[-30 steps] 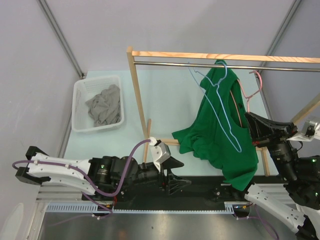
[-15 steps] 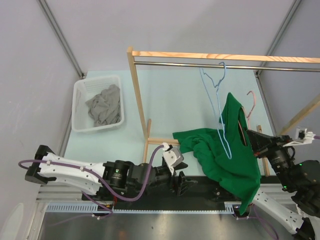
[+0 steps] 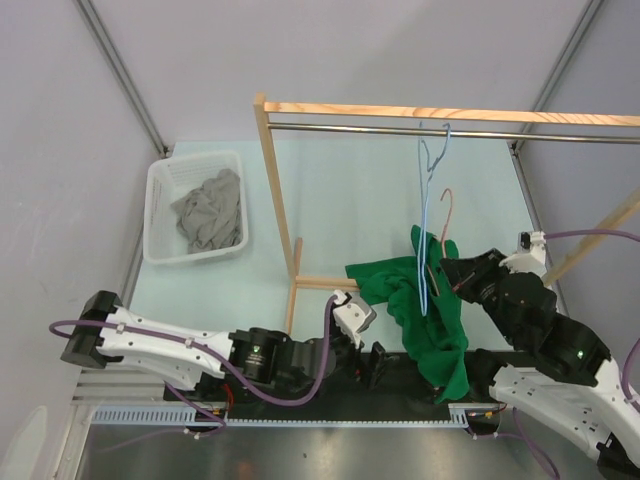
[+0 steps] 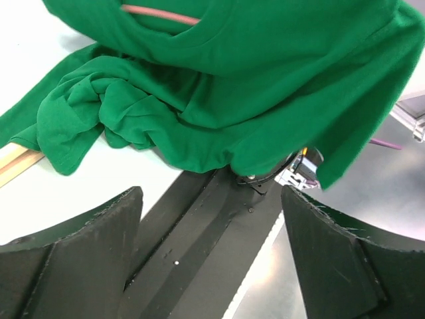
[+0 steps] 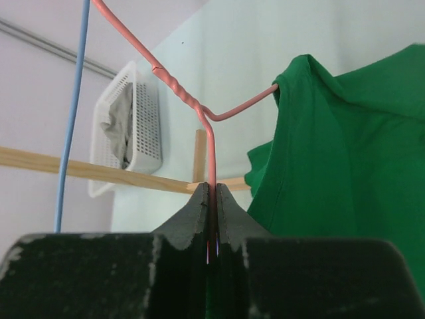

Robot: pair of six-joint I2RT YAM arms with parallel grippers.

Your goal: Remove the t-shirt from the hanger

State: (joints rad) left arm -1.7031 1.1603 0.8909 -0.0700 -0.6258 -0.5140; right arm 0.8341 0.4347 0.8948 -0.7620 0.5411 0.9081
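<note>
The green t-shirt (image 3: 425, 315) hangs on a pink wire hanger (image 3: 444, 225) and droops onto the table's near edge. My right gripper (image 3: 452, 275) is shut on the pink hanger's neck (image 5: 211, 156), just below its twist, and holds it off the rail. The shirt (image 5: 345, 153) hangs from the hanger's right shoulder in the right wrist view. My left gripper (image 3: 377, 362) is open and empty, low at the near edge beside the shirt's left side. In the left wrist view the shirt (image 4: 265, 80) fills the space above the open fingers (image 4: 80, 239), with the pink wire (image 4: 159, 13) inside the collar.
A bare blue wire hanger (image 3: 427, 190) hangs on the metal rail (image 3: 350, 127) of the wooden rack (image 3: 270, 180), close to the pink one. A white basket (image 3: 158, 190) holding a grey cloth (image 3: 210, 212) stands at the far left. The black base rail (image 4: 199, 232) lies under the left gripper.
My right gripper has pulled the pink hanger and shirt off the rail, down and to the left. The blue hanger has swung back upright. My left gripper has moved right, towards the shirt.
</note>
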